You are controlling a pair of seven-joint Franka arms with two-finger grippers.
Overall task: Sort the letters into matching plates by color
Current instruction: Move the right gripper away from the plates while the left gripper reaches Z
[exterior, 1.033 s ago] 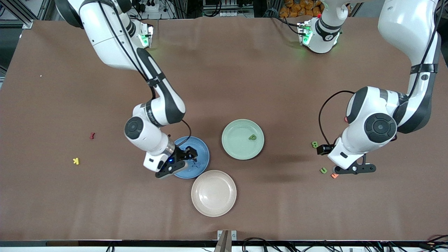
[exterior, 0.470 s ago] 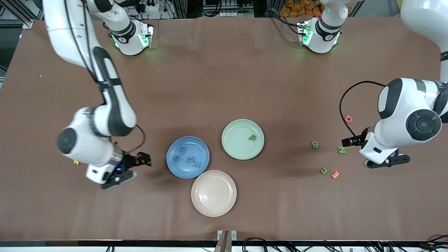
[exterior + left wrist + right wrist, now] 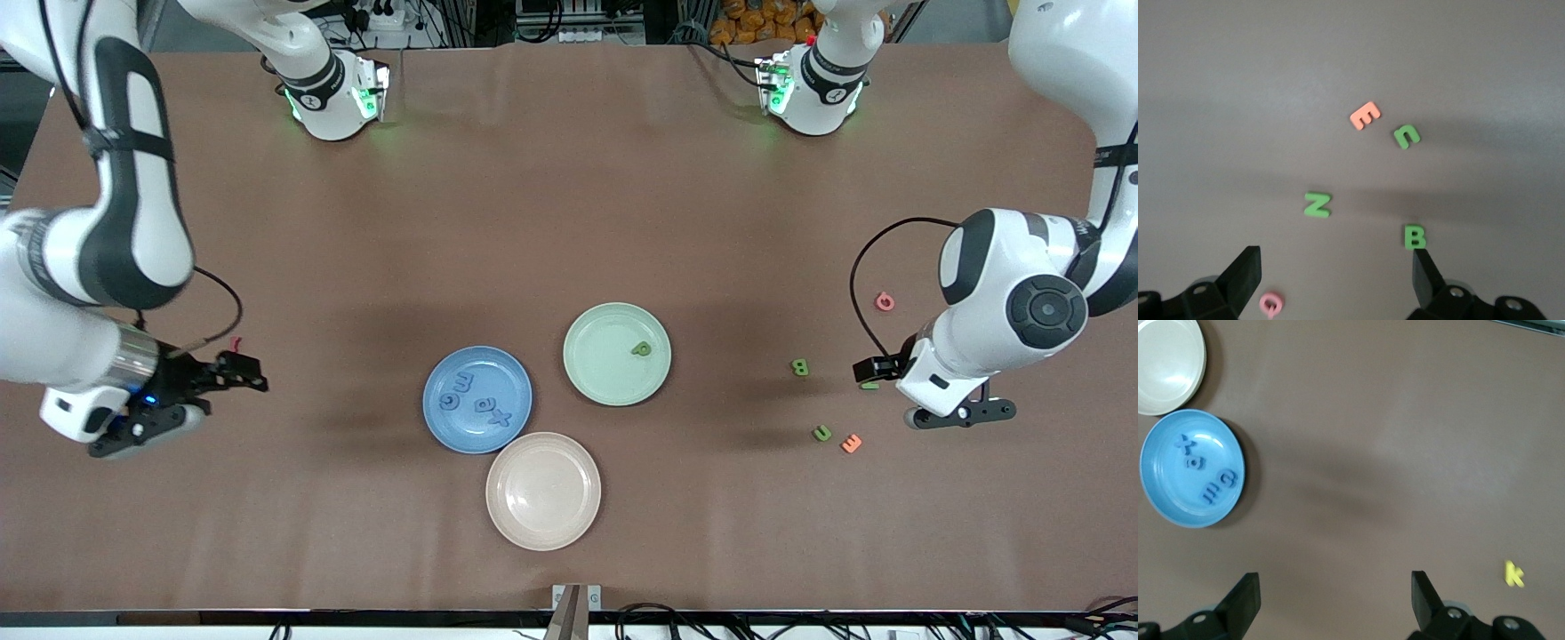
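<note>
- Already the blue plate (image 3: 476, 399) carries all four blue letters (image 3: 481, 404), lying flat in its well, so that colour looks finished.
- Just beside it, toward the left arm's end, the green plate (image 3: 596, 373) holds one green letter (image 3: 641, 349); three more lie loose on the surface (image 3: 569, 204).
- Those are the green B (image 3: 1415, 237), green N (image 3: 1317, 204) and a curved green letter (image 3: 1407, 137), probably a U, with an orange E (image 3: 1364, 116) just beside it and a pink letter (image 3: 1271, 303) near the N.
- Above this cluster hangs the left hand (image 3: 1338, 273), fingers spread and empty, apparently lining up the next green pick.
- Well away, the right hand (image 3: 1335, 597) hovers spread and empty at its own end, over bare surface near a yellow K (image 3: 1514, 574) it has no reason to take.
- Nearest the camera, a cream plate (image 3: 542, 490) sits empty, matching no task colour.
</note>
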